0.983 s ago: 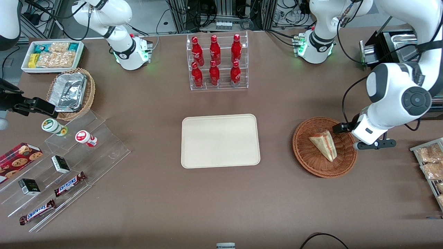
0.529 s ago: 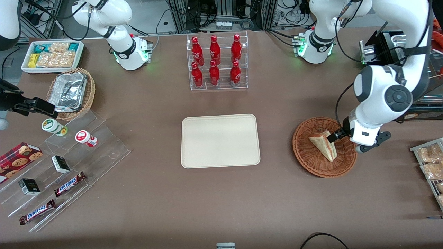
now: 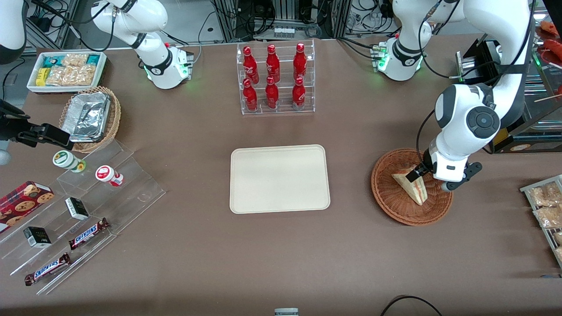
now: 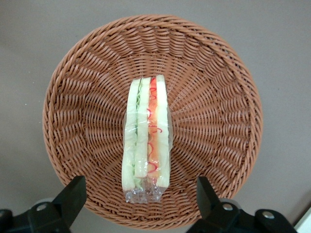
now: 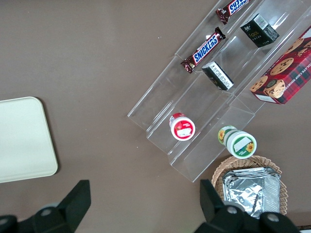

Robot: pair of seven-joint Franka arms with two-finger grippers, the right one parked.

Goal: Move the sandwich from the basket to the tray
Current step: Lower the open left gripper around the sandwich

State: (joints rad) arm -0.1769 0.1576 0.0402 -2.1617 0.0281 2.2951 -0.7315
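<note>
In the front view the tool (image 3: 420, 175) hangs over the reddish-brown basket (image 3: 395, 202), at the basket's edge toward the working arm's end of the desk (image 3: 197, 263), and one dark fingertip shows just at the thick end of the sandwich (image 3: 412, 186). The sandwich lies inside the basket, directly beneath and just beside the tool, its narrow end pointing nearer the front camera than the tool is. The cream tray (image 3: 279, 179) sits well apart from the tool, sideways toward the parked arm's end, bare on top. In the left wrist view the tool (image 4: 138, 194) looks straight down into the basket (image 4: 218, 87); the sandwich (image 4: 146, 137) stands on its edge in the basket's middle, wrapped in clear film, with green, red and orange filling facing up. The two dark fingers (image 4: 73, 199) are spread wide, one on each side of the sandwich's near end and clear of it, so nothing is held. This reads as the approach to the grasp, with the pick not yet made. The next move seems to call for a short descent so the fingers straddle the bread faces, a gentle closing because the wedge is soft and the film slippery, then a lift clear of the basket's rim before carrying it toward the tray. The right wrist view shows only part of the tray (image 5: 22, 141), far from the tool.
</note>
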